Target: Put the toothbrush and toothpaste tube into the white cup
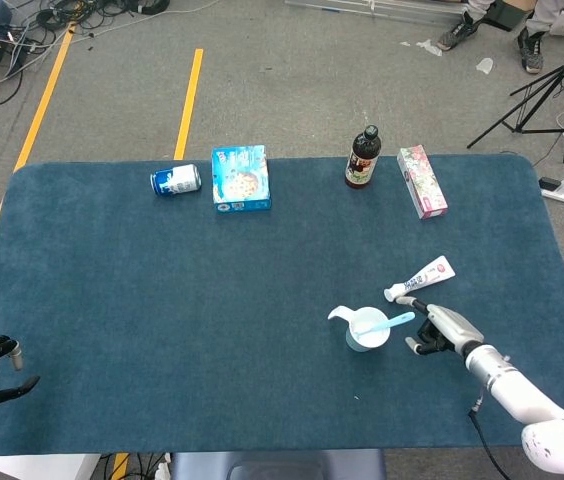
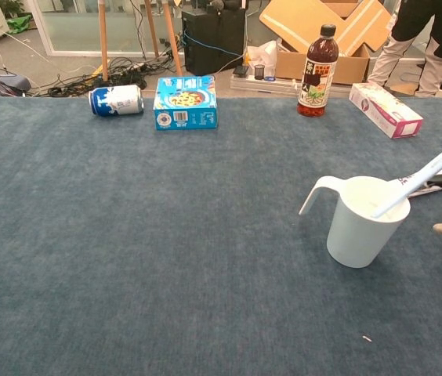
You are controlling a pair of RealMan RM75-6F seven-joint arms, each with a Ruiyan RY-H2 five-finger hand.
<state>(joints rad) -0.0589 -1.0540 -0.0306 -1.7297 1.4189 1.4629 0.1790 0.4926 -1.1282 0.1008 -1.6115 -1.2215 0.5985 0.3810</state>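
Toothbrush (image 1: 385, 322) in white cup (image 1: 366, 330), right hand (image 1: 440, 328) next to toothpaste tube (image 1: 420, 279) beside it.

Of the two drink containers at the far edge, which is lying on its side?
The blue-and-white can, at the left end of the row. The dark bottle further right stands upright, cap up.

- We see a blue can (image 1: 175, 180) lying on its side.
- We see a blue box (image 1: 240, 178) beside it.
- We see a dark bottle (image 1: 362, 158) standing up.
- We see a pink box (image 1: 422, 181) near the bottle.
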